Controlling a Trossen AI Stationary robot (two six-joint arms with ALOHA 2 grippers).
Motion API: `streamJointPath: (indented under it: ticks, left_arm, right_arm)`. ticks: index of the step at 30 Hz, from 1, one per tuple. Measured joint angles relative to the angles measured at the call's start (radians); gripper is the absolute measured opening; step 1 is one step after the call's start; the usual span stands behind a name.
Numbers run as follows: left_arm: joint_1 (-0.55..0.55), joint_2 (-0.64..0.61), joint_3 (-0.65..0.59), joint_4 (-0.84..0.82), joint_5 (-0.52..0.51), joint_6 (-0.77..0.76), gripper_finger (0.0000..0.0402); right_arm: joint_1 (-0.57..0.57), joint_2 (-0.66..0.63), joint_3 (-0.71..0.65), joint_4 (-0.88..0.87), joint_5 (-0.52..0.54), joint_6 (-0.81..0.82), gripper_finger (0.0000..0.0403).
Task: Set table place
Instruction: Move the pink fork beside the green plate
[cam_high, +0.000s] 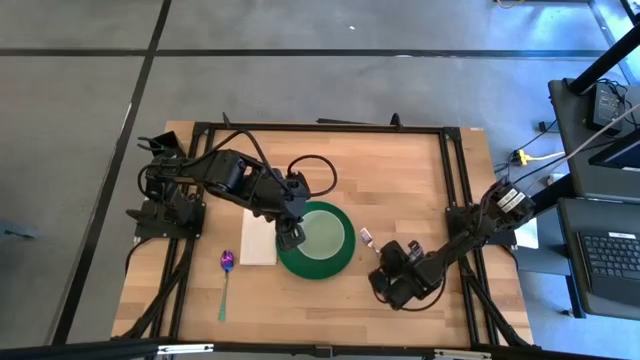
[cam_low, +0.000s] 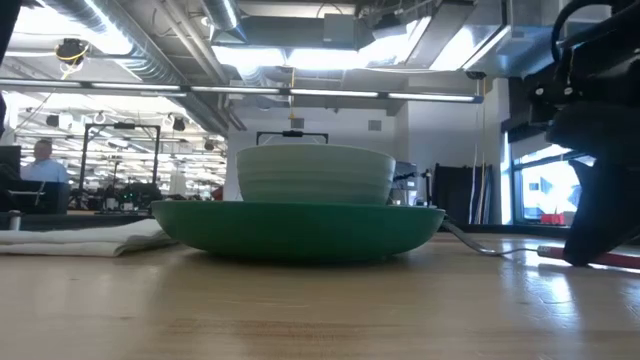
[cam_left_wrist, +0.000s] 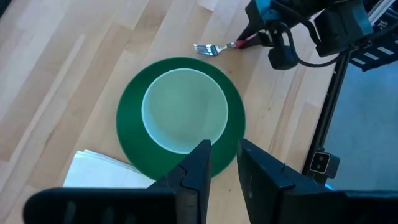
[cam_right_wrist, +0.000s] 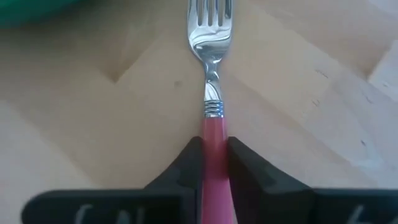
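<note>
A green plate (cam_high: 340, 258) sits on the wooden table (cam_high: 400, 160) with a pale bowl (cam_high: 322, 232) in it; the low view shows the bowl (cam_low: 315, 175) on the plate (cam_low: 300, 228). A white napkin (cam_high: 258, 240) lies flat left of the plate. Further left lies a spoon (cam_high: 225, 280) with a purple bowl and a green handle. My left gripper (cam_left_wrist: 224, 163) hovers open above the plate's left rim (cam_left_wrist: 134, 146), touching nothing. My right gripper (cam_right_wrist: 214, 165) is shut on a red-handled fork (cam_high: 367, 237) right of the plate. My right gripper pinches the fork's red handle (cam_right_wrist: 214, 134) between its two fingers, just behind the metal collar. The fingers lie along the fork and come from the table's near right side. The tines (cam_right_wrist: 209, 12) point toward the plate. The fork stays low at the tabletop (cam_low: 490, 246).
Black rails (cam_high: 455, 200) run along the table's left, right and far sides. Bare wood lies between the plate and the far rail, and along the near edge. Beyond the table, a person (cam_low: 42, 165) sits in the room.
</note>
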Motion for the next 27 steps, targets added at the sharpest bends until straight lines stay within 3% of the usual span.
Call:
streamJointPath:
  ticks: [12, 19, 27]
  left_arm:
    - [0.000, 0.000, 0.000, 0.000, 0.000, 0.000, 0.0071]
    - [0.000, 0.000, 0.000, 0.000, 0.000, -0.001, 0.0071]
    - [0.000, 0.000, 0.000, 0.000, 0.000, -0.001, 0.0071]
  right_arm:
    - [-0.003, 0.005, 0.164, -0.291, 0.072, 0.227, 0.0052]
    - [-0.024, 0.003, 0.260, -0.336, 0.078, 0.374, 0.0052]
    - [-0.119, 0.029, 0.269, -0.342, 0.065, 0.396, 0.0052]
